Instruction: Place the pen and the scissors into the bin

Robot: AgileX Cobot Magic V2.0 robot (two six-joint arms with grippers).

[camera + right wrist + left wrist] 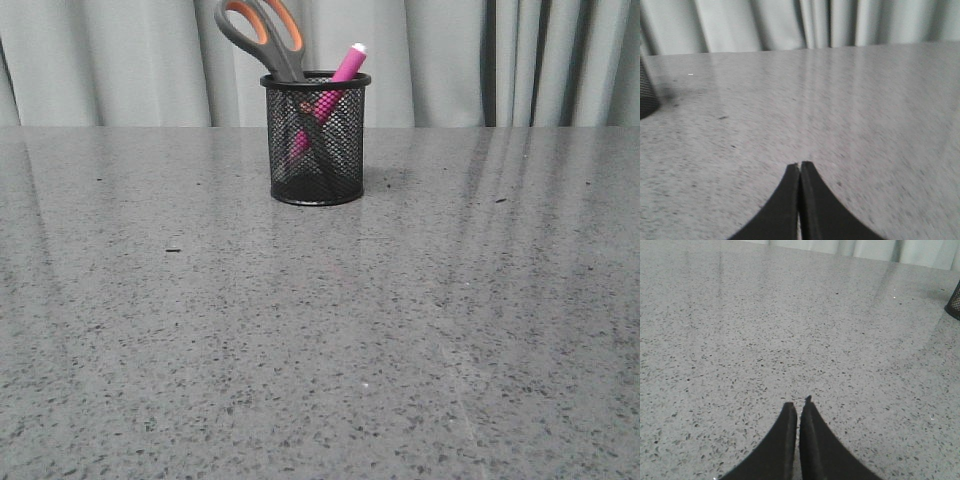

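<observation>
Scissors (262,36) and pen (338,78) stand inside the mesh bin (316,138), so with left gripper (798,407) and right gripper (799,167) closed and empty, simply keep both arms clear.

The table (320,340) has a grey speckled stone top with a soft shine, and it reaches from the near edge to the pale curtain at the far side. Only the bin (316,140) stands directly on it, upright, at the far middle of the surface. Its dark base touches the top, and a faint shadow lies just to its right.
</observation>
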